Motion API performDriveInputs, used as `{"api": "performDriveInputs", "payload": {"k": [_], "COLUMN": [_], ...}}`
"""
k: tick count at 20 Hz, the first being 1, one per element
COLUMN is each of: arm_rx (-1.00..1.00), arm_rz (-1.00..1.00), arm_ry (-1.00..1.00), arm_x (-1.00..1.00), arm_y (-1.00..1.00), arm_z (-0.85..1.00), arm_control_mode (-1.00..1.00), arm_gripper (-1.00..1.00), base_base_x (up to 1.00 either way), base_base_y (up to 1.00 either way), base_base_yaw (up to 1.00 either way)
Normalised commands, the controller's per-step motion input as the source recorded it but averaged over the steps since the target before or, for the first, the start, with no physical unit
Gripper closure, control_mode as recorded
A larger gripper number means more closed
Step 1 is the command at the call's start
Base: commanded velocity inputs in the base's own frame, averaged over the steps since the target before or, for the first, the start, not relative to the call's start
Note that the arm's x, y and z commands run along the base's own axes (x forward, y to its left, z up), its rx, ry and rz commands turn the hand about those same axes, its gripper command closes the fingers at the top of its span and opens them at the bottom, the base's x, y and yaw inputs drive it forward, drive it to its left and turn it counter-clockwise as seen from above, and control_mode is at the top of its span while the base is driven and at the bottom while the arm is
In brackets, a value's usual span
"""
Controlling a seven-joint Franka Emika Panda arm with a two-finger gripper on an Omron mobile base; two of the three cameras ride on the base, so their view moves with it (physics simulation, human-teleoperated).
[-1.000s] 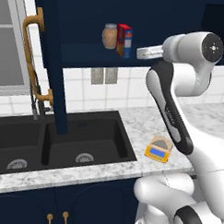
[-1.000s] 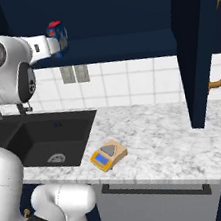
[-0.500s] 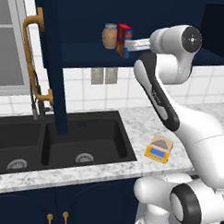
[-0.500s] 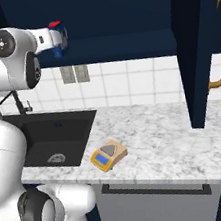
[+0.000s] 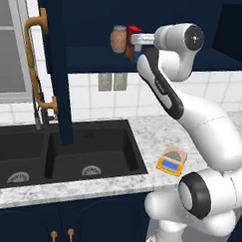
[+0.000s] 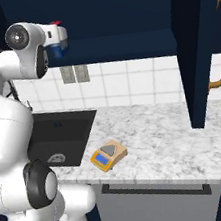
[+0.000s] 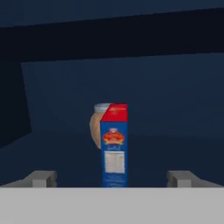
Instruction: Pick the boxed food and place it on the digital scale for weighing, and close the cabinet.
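Observation:
The boxed food stands upright on the shelf of the open cabinet, its blue side panel and red top turned toward my hand. My gripper is open, level with the box and just short of it. One fingertip sits far to each side of the box and neither touches it. In the left base view the hand reaches into the cabinet and covers part of the boxed food. The digital scale lies on the marble counter near its front edge, also seen as the scale.
A brown round jar stands right behind the box, touching or nearly so. Both cabinet doors hang open: the left door with its brass handle and the right door. A black double sink is left of the scale.
The arm has swung its elbow up and left, and the hand has moved further into the cabinet toward the box. The jaws stayed open.

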Motion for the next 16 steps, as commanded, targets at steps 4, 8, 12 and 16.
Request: {"api": "performDriveInputs", "payload": {"k": [4,8,12,16], "arm_rx": [0.00,-0.01,-0.04,-0.02], "arm_rz": [0.00,0.00,-0.01,-0.02], "arm_ry": [0.01,0.01,0.00,0.00], "arm_x": [0.55,0.51,0.49,0.46], "arm_y": [0.00,0.03,0.19,0.16], "arm_z": [-0.04,-0.06,-0.08,-0.11], "arm_control_mode": [-1.00,-1.00,-1.00,-1.00], "arm_gripper": [-1.00,-1.00,-1.00,-1.00], "base_base_x": [0.00,0.00,0.00,0.00], "base_base_y": [0.00,0.00,0.00,0.00], "base_base_yaw": [0.00,0.00,0.00,0.00]}}
